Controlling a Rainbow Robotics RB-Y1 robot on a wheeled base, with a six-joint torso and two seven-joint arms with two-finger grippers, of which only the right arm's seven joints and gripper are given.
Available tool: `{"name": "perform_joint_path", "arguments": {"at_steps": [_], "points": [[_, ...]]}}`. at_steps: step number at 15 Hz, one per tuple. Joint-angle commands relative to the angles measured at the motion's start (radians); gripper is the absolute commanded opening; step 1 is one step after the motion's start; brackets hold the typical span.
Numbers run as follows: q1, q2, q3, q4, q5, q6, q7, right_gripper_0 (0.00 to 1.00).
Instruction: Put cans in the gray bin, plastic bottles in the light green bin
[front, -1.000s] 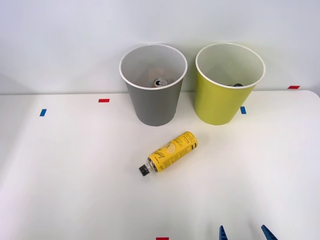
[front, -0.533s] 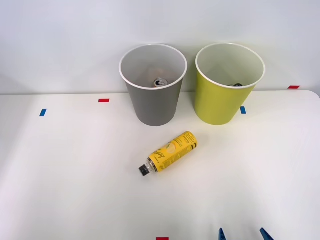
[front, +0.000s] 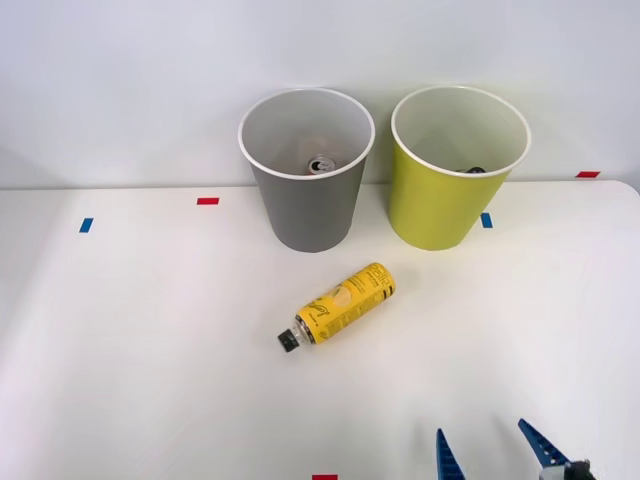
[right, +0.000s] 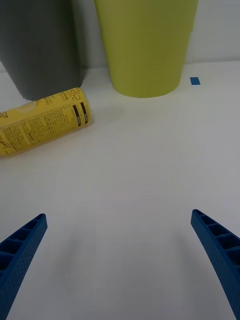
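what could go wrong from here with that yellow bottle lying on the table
The yellow bottle lies on its side, so it may roll away if one finger of the open right gripper nudges it first. It also lies at an angle to the gripper, so a straight approach may close on it badly. The gray bin stands nearer to it than the light green bin, where it belongs; a short carry could drop it beside the can.

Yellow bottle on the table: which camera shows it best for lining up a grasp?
The front view: the whole yellow bottle lies on its side, black cap toward the robot's left, clear of both bins. The right wrist view catches just its base end and label.
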Motion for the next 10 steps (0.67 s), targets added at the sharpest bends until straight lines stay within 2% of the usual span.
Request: {"name": "perform_joint_path", "arguments": {"at_steps": [1, 5, 8, 10], "points": [[-0.11, -0.085, 0.021, -0.111, -0.036, 0.25, -0.074, 1.0], [-0.245, -0.117, 0.028, -0.211, -0.091, 0.579, -0.343, 1.0], [-0.39, -0.112, 0.022, -0.297, -0.219, 0.878, -0.548, 1.0], [-0.511, -0.106, 0.012, -0.303, -0.284, 1.029, -0.723, 1.0]]}}
